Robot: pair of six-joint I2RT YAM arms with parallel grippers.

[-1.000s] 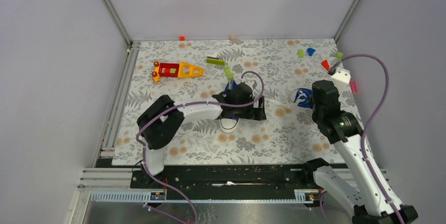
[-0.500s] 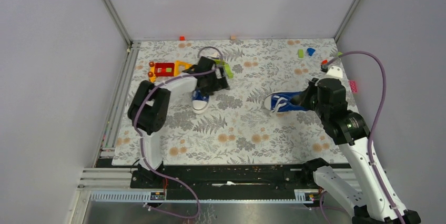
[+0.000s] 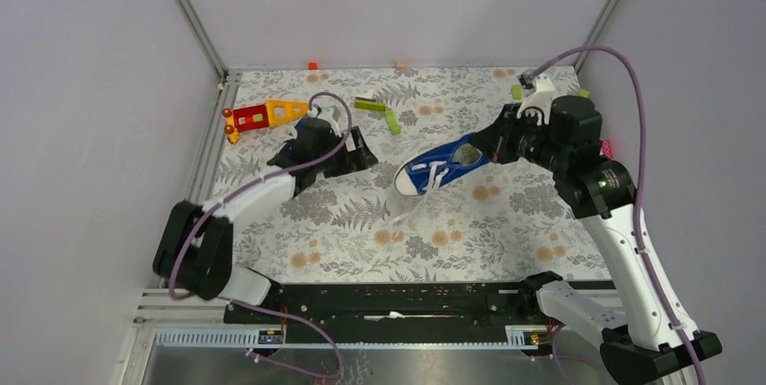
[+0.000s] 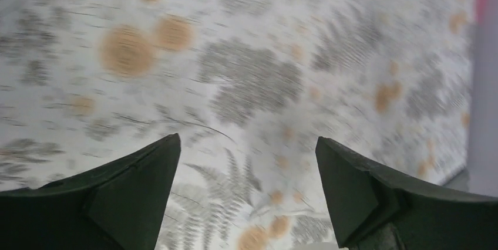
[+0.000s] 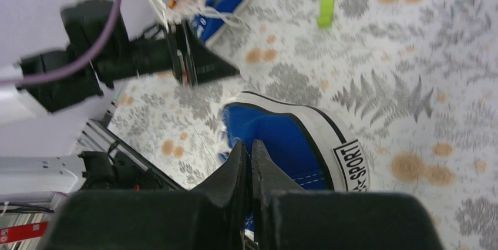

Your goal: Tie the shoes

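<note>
My right gripper [image 3: 495, 145] is shut on the heel collar of one blue sneaker [image 3: 442, 164]. It holds the sneaker tilted above the mat, white toe cap toward the near left. The white laces [image 3: 406, 206] hang loose below it. In the right wrist view the jaws [image 5: 251, 151] pinch the blue heel fabric of this sneaker [image 5: 293, 138]. The other blue sneaker [image 5: 226, 0] lies by the toy, behind my left gripper [image 5: 207, 67]; from above my left wrist mostly hides it. My left gripper [image 3: 358, 152] is open and empty over the bare mat [image 4: 246, 85].
A red-orange-yellow toy [image 3: 266, 115] lies at the back left. Green pieces [image 3: 375, 106] lie behind the mat's middle. Small blocks sit along the back edge [image 3: 312, 66] and at the right [image 3: 607, 147]. Metal rails [image 3: 203, 177] border the mat on the left.
My right gripper has lifted its sneaker and carried it left toward the middle. My left arm has swung left and higher, away from the other sneaker. The toy has shifted left.
</note>
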